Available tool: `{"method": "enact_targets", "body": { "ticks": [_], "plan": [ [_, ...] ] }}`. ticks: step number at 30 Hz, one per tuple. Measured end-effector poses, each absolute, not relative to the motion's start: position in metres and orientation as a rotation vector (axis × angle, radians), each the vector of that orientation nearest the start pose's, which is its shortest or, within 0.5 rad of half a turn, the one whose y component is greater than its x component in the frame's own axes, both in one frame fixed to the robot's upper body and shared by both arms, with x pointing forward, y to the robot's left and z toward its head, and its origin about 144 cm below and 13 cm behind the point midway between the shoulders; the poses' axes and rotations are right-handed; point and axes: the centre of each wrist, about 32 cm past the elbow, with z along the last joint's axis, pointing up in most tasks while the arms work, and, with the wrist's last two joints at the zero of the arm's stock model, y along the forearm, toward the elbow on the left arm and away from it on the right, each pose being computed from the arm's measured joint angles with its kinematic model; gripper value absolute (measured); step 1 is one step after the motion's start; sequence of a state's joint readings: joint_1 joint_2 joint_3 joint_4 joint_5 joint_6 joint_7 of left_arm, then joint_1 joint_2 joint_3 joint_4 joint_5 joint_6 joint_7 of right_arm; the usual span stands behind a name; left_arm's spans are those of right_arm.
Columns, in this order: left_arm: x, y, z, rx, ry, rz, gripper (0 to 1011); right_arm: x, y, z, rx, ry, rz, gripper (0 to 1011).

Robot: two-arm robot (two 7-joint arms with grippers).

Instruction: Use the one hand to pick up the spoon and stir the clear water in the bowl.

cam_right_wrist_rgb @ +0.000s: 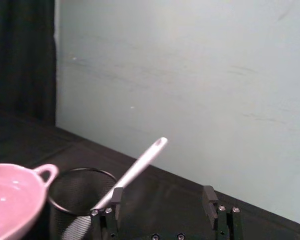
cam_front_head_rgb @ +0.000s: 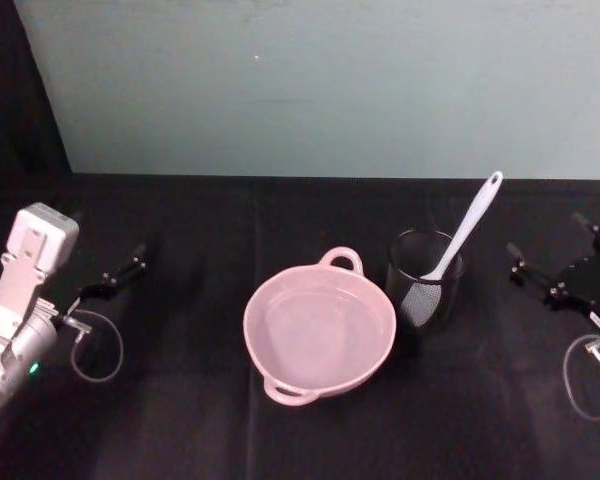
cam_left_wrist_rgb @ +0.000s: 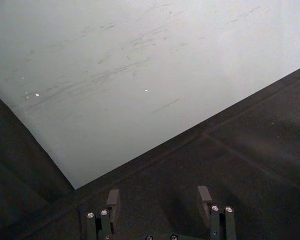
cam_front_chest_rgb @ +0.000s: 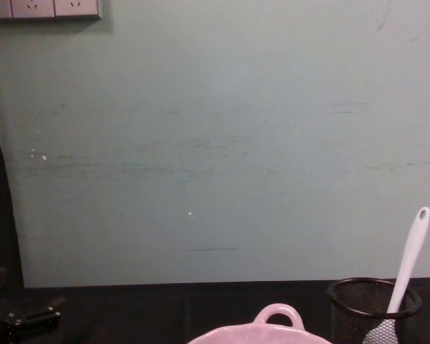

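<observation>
The right black blocky claw sits low over the black table, off to the right side. Its two thin fingers are spread apart and hold nothing. Near it, toward the middle, stands a black wire-mesh cup. The slim white plastic spoon stands in that cup, flat head down, and its long handle leans up and away over the rim. The little oval hole is at the top end.

The spoon looks light and stiff, and smooth plastic may slip. I think the best place to pinch it is the bare handle above the cup rim, so the light cup does not tip.

Just beside the cup is the wide pale pink bowl with clear water in it. The left claw rests far off on the left, fingers spread too.
</observation>
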State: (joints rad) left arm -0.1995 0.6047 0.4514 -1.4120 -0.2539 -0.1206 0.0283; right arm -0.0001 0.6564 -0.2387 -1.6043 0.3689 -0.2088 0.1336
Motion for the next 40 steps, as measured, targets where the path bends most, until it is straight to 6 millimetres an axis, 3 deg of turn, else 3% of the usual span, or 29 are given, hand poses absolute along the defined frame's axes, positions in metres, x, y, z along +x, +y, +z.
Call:
{"method": "enact_targets", "body": {
  "ticks": [3, 10, 40],
  "plan": [
    [0.489, 0.31, 1.14, 0.305, -0.285, 1.248, 1005, 0.448, -0.345, 1.152, -0.104, -0.299, -1.212, 1000],
    [0.489, 0.31, 1.14, 0.304, -0.285, 1.248, 1005, 0.447, -0.346, 1.14, -0.091, -0.299, -1.243, 1000],
    [0.489, 0.31, 1.14, 0.304, -0.285, 1.248, 1005, 0.448, -0.346, 1.139, -0.087, -0.297, -1.241, 1000]
  ]
}}
